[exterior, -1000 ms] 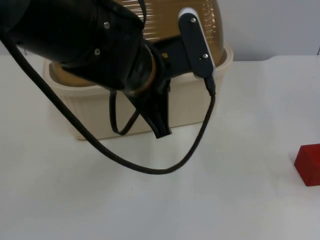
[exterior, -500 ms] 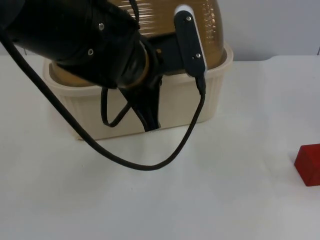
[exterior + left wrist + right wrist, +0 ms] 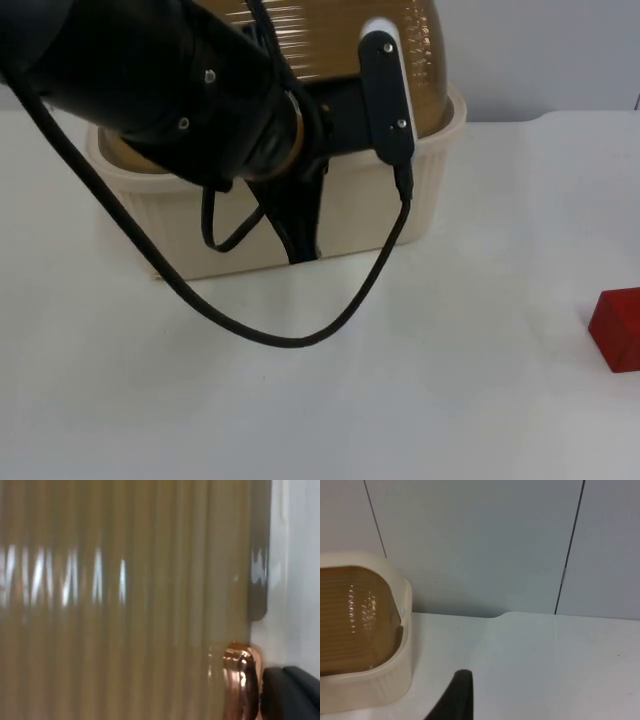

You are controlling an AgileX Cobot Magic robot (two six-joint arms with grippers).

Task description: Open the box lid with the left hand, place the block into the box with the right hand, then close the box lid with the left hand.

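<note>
The left pincer (image 3: 300,235) hangs at the near front wall of the cream box (image 3: 370,215), its black fingers appearing pressed together. The box stands at the far left of the white table (image 3: 450,380), its ribbed amber lid (image 3: 330,40) and copper-coloured knob (image 3: 241,680) closed. The red block (image 3: 617,330) lies at the right edge. The right pincer (image 3: 455,700) waits; its state cannot be told.

Even, bright light; glare streaks on the ribbed lid (image 3: 125,605), which looks softly blurred
</note>
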